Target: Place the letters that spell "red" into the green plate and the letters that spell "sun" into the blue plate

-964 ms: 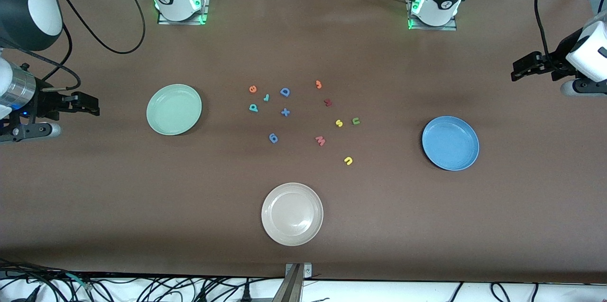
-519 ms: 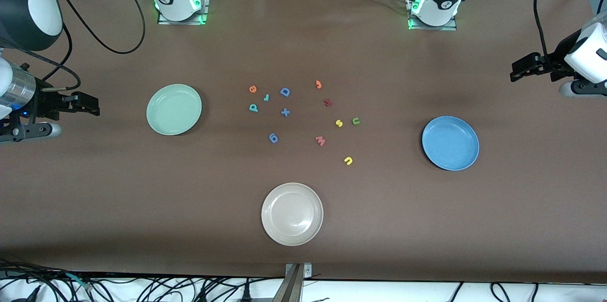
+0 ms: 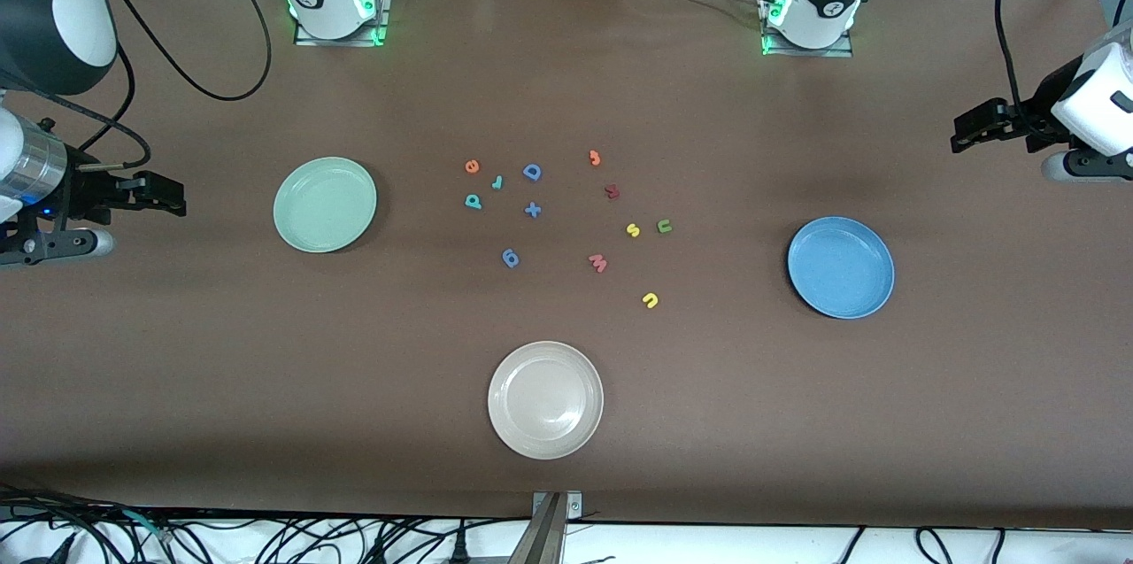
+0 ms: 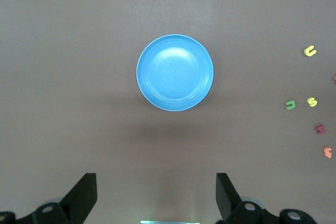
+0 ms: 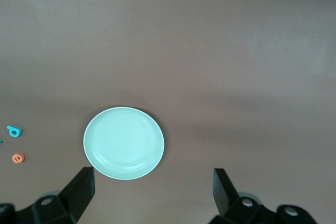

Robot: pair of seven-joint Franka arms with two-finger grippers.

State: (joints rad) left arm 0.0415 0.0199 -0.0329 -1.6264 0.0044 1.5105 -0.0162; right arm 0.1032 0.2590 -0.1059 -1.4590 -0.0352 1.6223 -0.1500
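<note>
both hands spread: left hand (image 3: 967, 128) near blue plate (image 3: 840, 267), right hand (image 3: 168, 195) near green plate (image 3: 325, 204).

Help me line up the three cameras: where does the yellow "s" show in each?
Front view: yellow "s", mid-table beside the dark green "n".
Left wrist view: yellow "s", at the picture's edge, same green neighbour.
Right wrist view: not in it.
Shared landmark: that green letter.

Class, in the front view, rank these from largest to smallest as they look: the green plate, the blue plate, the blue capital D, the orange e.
1. Green plate and blue plate: look alike, no ranking.
2. Blue capital D.
3. Orange e.
</note>
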